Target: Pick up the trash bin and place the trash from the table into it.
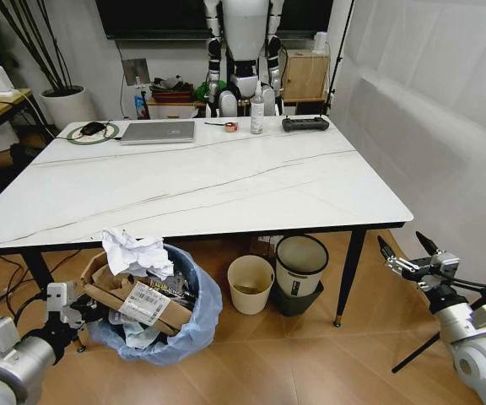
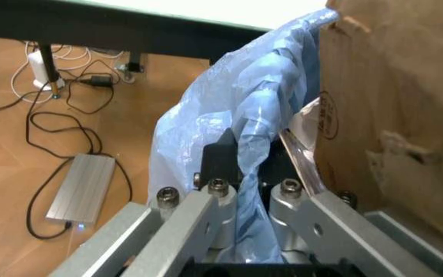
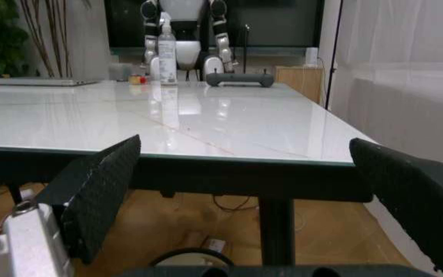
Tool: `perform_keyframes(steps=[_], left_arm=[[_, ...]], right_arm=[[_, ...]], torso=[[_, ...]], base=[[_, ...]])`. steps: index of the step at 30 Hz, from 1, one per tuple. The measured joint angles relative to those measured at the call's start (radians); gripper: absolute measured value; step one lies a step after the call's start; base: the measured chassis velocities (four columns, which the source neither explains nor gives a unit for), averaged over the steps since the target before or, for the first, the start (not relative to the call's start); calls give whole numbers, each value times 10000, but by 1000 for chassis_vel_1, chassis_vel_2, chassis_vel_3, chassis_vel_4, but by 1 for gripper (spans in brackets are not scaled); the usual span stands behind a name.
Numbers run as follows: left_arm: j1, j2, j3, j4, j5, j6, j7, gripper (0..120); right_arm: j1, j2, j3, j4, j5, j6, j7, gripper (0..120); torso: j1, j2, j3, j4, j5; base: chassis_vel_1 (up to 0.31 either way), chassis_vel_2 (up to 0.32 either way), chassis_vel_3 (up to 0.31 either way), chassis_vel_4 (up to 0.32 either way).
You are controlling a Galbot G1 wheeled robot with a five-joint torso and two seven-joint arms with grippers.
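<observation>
Below the table (image 1: 226, 181) front edge | left gripper (image 2: 244, 190) clamps trash bin (image 1: 194, 325) rim (bag pinched), cardboard box (image 1: 133, 297) inside | right gripper (image 1: 405, 251) spread wide, floor-side, well apart.

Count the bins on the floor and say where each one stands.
3. The trash bin with the blue bag sits at the table's front-left edge; the cream bin and black-rimmed white bin stand under it. Others may be hidden.
</observation>
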Motion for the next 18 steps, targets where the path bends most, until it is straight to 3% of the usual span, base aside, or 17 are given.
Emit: perform_keyframes(steps=[18], left_arm=[[-47, -3, 91, 141, -145, -6, 1, 0]], right_arm=[[0, 0, 0, 0, 0, 0, 0, 100]], torso=[[-284, -658, -375, 0, 0]], base=[[0, 0, 0, 0]])
